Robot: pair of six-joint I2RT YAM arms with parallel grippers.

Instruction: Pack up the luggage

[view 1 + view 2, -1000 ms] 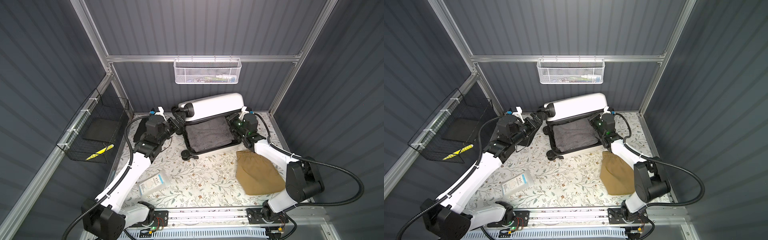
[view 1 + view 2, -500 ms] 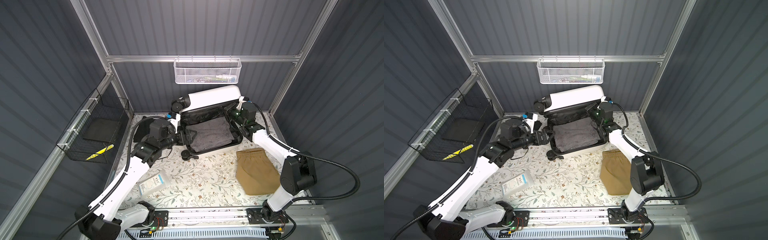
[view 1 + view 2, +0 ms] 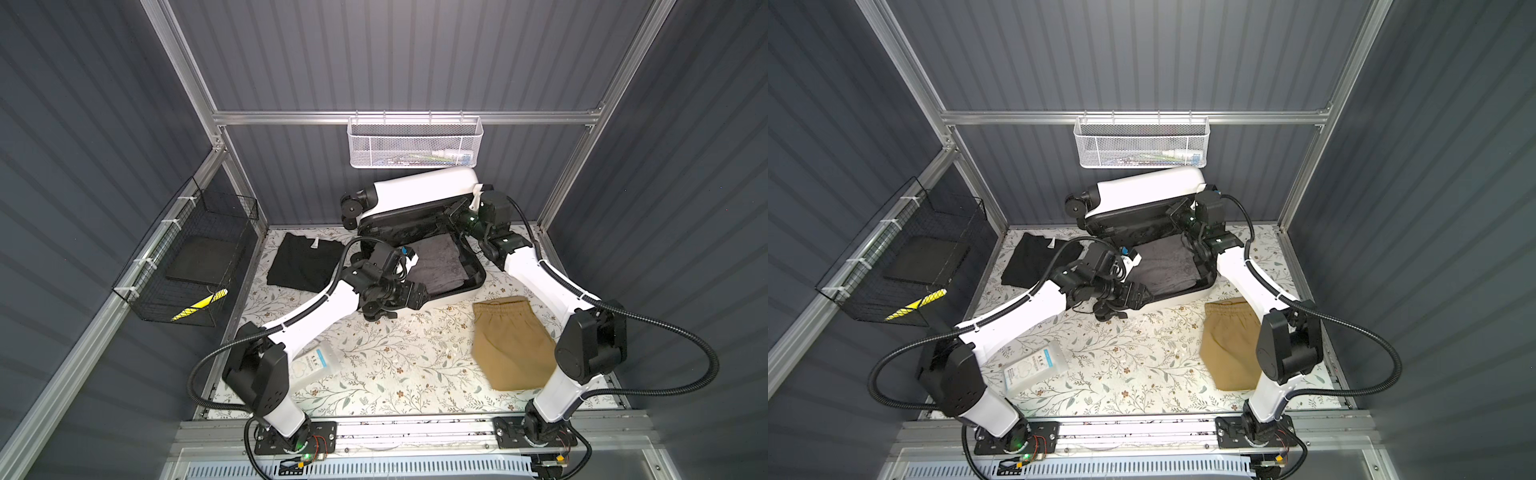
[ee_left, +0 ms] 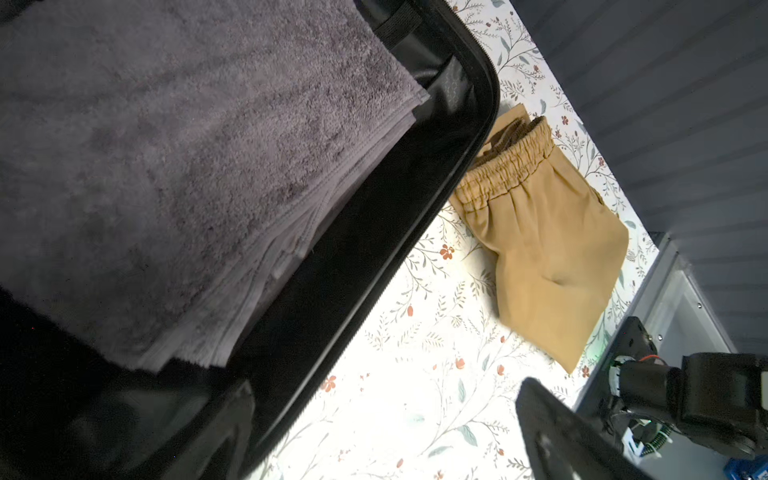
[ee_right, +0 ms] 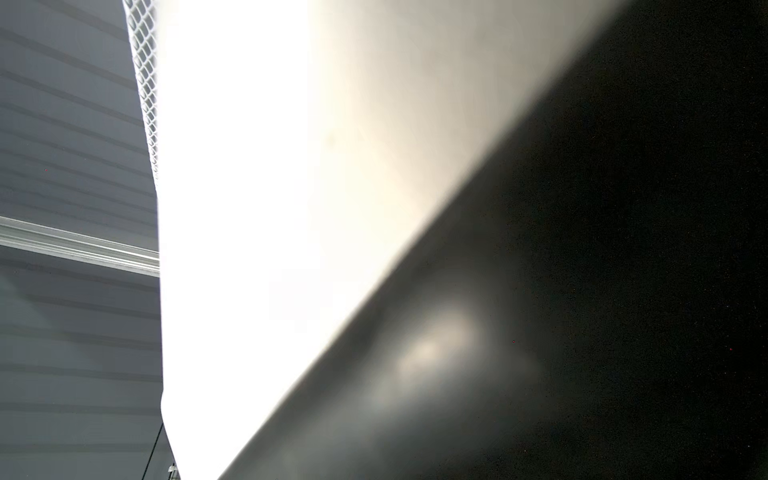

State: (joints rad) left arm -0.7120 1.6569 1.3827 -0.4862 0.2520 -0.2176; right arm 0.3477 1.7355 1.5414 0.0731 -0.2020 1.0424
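The luggage stands at the back of the table in both top views, its white lid (image 3: 424, 195) (image 3: 1146, 191) propped partly up over the base (image 3: 457, 293) (image 3: 1187, 296). A folded grey towel (image 3: 436, 262) (image 4: 166, 166) lies in the black-lined base. My right gripper (image 3: 455, 210) (image 3: 1179, 210) is shut and tucked at the lid's right end, under its rim; the right wrist view shows mostly white shell (image 5: 249, 208) and black lining up close. My left gripper (image 3: 419, 295) (image 3: 1138, 296) (image 4: 386, 424) is open and empty over the mat at the base's front-left corner.
Tan shorts (image 3: 511, 345) (image 4: 548, 232) lie right of the base. A folded black shirt (image 3: 303, 262) lies at the back left, and a clear pouch (image 3: 316, 361) near the left arm. A white mesh basket (image 3: 415, 141) hangs just above the lid. A black wire basket (image 3: 187, 266) hangs on the left wall.
The right gripper has risen and the lid has swung up with it. The left arm has drawn back from the lid's left end to the base's front corner, uncovering the black shirt.
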